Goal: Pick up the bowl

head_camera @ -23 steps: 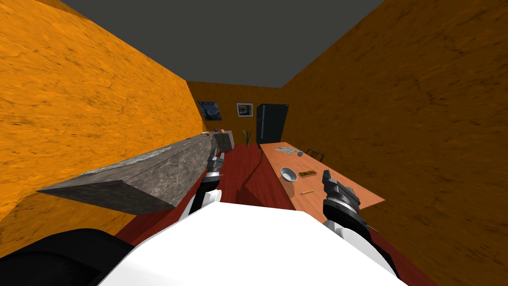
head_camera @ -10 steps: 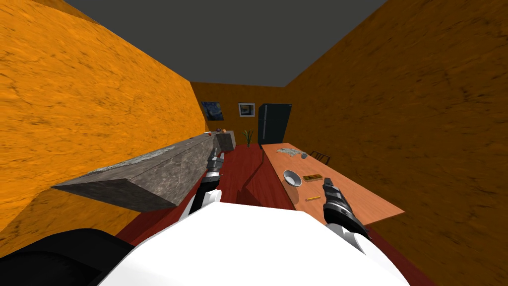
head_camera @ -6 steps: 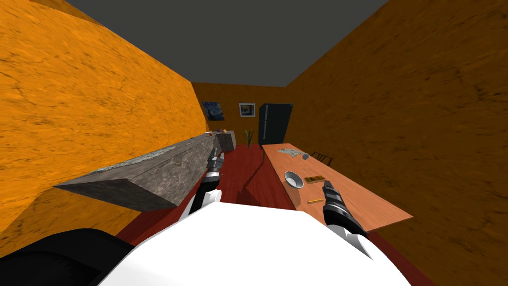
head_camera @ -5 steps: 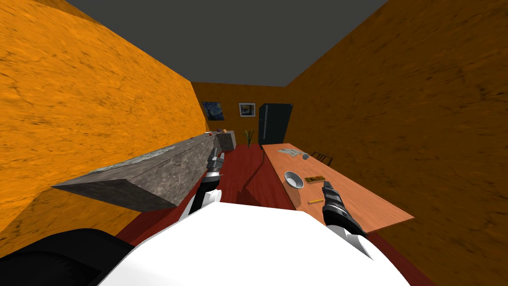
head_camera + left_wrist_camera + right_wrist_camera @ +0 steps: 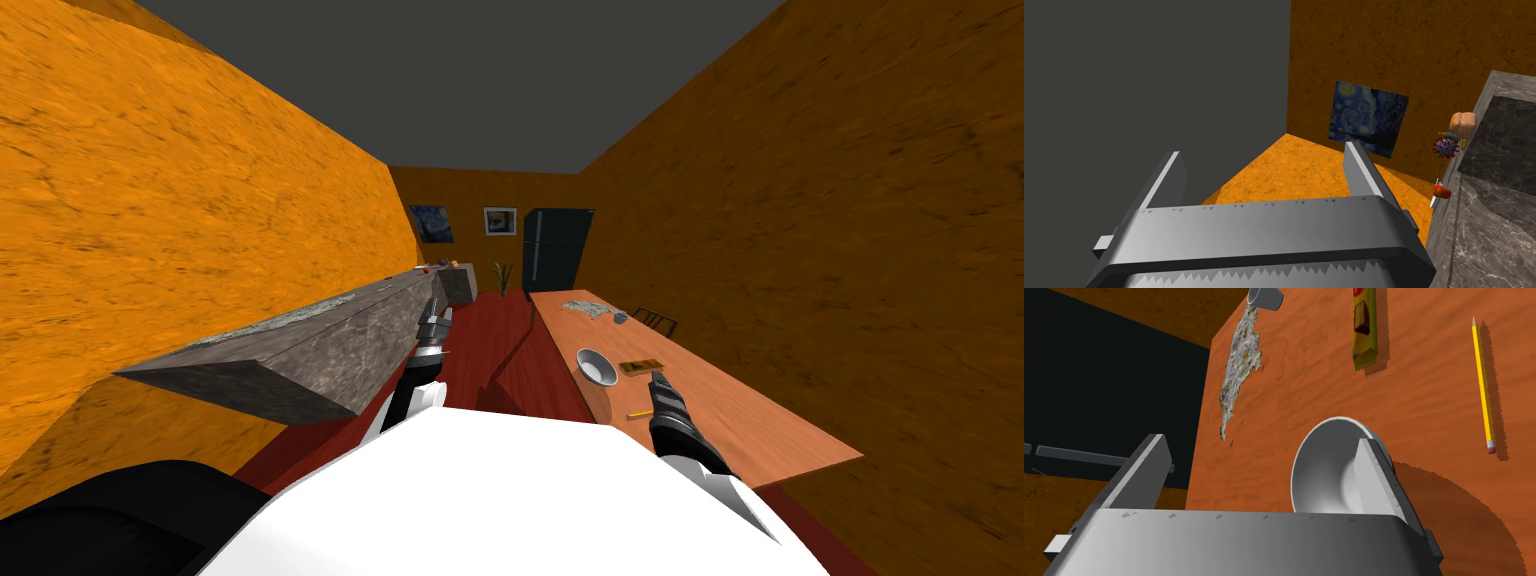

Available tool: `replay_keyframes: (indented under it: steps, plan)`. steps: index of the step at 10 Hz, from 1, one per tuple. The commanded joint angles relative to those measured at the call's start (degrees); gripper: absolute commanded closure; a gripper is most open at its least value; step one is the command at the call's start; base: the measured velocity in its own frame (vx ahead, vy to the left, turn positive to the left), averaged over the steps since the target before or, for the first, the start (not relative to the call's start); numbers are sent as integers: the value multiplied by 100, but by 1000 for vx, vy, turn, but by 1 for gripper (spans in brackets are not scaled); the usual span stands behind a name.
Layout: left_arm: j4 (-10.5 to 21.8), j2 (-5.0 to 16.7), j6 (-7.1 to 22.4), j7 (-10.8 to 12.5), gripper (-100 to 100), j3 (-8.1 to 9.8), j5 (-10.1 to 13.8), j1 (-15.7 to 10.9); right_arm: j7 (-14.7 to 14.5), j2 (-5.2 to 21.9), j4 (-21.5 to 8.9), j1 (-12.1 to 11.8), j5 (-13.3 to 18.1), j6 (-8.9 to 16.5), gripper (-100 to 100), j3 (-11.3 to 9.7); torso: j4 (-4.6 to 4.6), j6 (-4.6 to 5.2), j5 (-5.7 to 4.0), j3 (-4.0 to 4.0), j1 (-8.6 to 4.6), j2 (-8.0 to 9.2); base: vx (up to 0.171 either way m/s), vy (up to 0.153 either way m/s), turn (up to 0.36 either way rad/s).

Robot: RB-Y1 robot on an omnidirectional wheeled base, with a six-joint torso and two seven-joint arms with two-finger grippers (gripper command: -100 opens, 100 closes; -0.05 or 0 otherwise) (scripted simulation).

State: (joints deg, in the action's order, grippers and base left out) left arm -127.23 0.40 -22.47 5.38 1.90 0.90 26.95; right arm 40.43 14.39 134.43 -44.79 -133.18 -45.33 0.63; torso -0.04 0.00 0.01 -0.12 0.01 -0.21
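A long grey stone counter [image 5: 320, 335] is seen at 9 o'clock in the head view, set along the orange wall. An orange-brown table [image 5: 740, 420] is stretched out at 3 o'clock. A dark fridge [image 5: 558, 248] is placed at 12 o'clock, against the far wall.

The left gripper [image 5: 437, 318] is held beside the counter's inner face. In the left wrist view its fingers [image 5: 1174, 167] are spread wide, about a third of the picture's width apart. Nothing is gripped or touched by them.

The right gripper [image 5: 1261, 440] is held over the table at 4 o'clock of the bowl [image 5: 596, 367], as seen from the head. Its jaws are likewise opened wide and nothing is clamped between them. In the right wrist view one finger is seen in front of the bowl's pale hollow, and the other is seen over the table's edge. Whether the bowl is touched by that finger cannot be told.

The bowl, white and open side up, is set on the table near its inner long edge. A yellow packet [image 5: 640, 367] is laid at 3 o'clock of the bowl and apart from it. A yellow pencil [image 5: 636, 412] is laid at 5 o'clock of it. A grey smear [image 5: 1240, 363] and a small grey cup [image 5: 1265, 297] are found farther along the table, toward 12 o'clock.
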Motion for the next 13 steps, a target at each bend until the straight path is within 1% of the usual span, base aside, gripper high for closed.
replay_keyframes:
  steps: [1,2,3,4,6,7,8,10,11,13]
  plan:
    - [0,0,0,0,0,0,0,0,98,22,-24,-39,-286,-44,-100,-8,0,0,0,0,0,0,63,2,34]
    - [0,0,0,0,0,0,0,0,98,22,-24,-39,-458,-44,-100,-8,-1,1,0,-2,0,-2,31,2,-2]
    - [0,0,0,0,0,0,0,0,98,22,-24,-39,-532,-44,-100,-8,1,1,0,2,0,6,6,0,-5]
    - [0,0,0,0,0,0,0,0,231,106,-86,-56,-755,-162,-100,-7,3,1,0,8,0,15,49,-1,62]
    - [0,0,0,0,0,0,0,0,231,106,-86,-56,-1070,-162,-100,-7,0,1,-1,0,-3,0,49,-4,14]
    - [0,0,0,0,0,0,0,0,231,106,-86,-56,-1106,-162,-100,-7,0,1,0,2,-1,5,12,2,-4]
    - [0,0,0,0,0,0,0,0,358,190,-152,-67,-1342,-278,-100,-4,2,1,0,7,0,13,56,1,55]
    - [0,0,0,0,0,0,0,0,358,190,-152,-67,-1656,-278,-100,-4,-1,1,0,-1,-1,-1,49,-2,15]
    - [0,0,0,0,0,0,0,0,479,276,-221,-73,-1850,-392,-100,1,0,2,0,2,-1,6,70,-10,40]
    - [0,0,0,0,0,0,0,0,479,276,-221,-73,-2183,-392,-100,1,-2,1,-1,-4,-6,-6,54,-11,19]
